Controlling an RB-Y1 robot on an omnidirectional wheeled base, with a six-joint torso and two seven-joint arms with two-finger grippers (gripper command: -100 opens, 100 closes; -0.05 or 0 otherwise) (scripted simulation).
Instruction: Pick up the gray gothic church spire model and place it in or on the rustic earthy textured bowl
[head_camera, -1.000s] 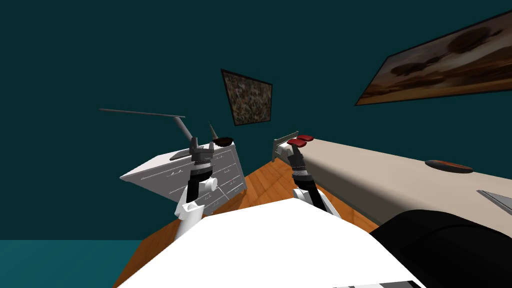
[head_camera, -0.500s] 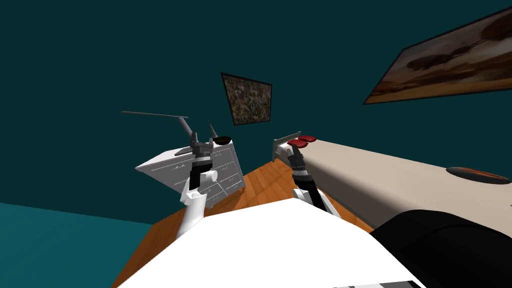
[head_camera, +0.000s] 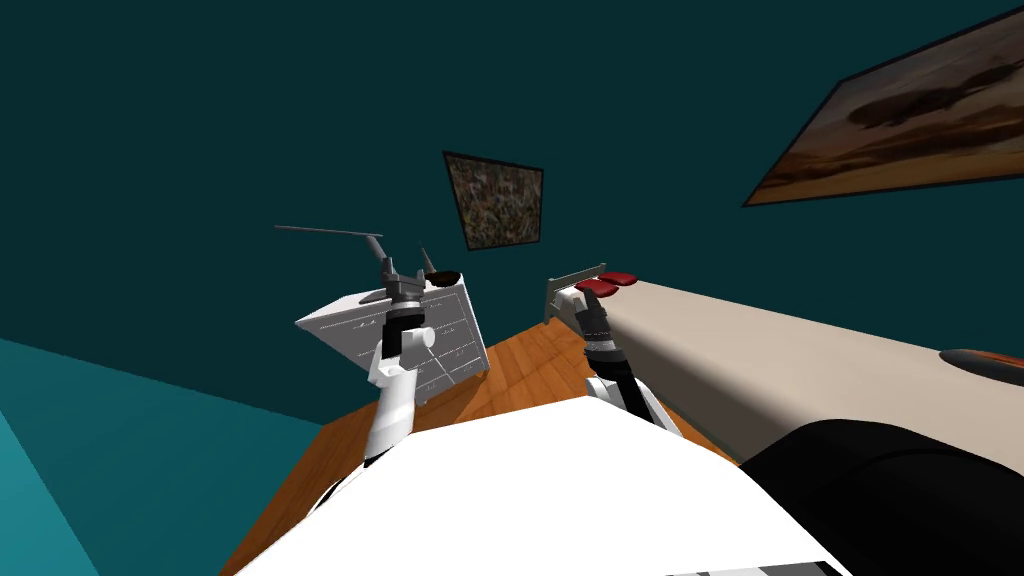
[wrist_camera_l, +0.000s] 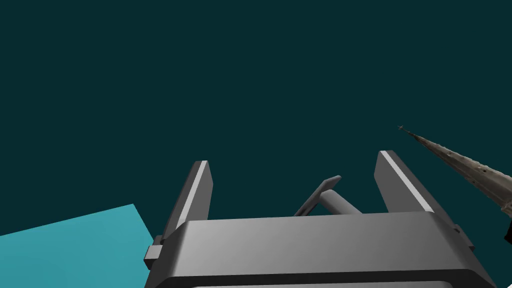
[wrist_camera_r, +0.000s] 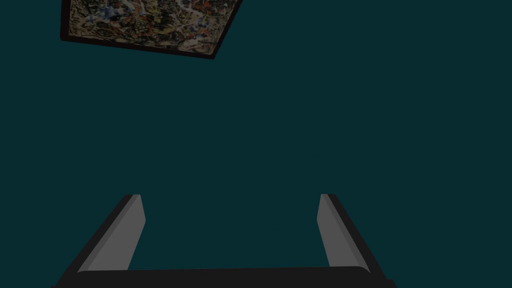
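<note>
Since my base and head have swung round over the last second, the whole head view has slid. The white chest of drawers now sits nearer the middle of the frame, and a paler teal patch has opened in the lower left. None of that is the furniture moving. I read it as squaring up to the pick, which is not yet begun. Nearest, just left of centre, the left claw stays raised at the level of the chest's top, its two fingers spread wide, empty and gripping nothing. From its own wrist camera a thin grey rod shows beyond the gap between the fingers. The slender grey gothic spire model runs outside one finger, apart from it. Right of centre, the right claw hangs released and empty too, above the orange-brown wooden floor and beside the long beige bed. Farther off, on the chest's top, the spire stands upright just left of the dark shallow round bowl, close beside it; whether they touch I cannot tell. With the spire lying outside the gap, I judge the left claw must shift sideways toward it before it can clench.
</note>
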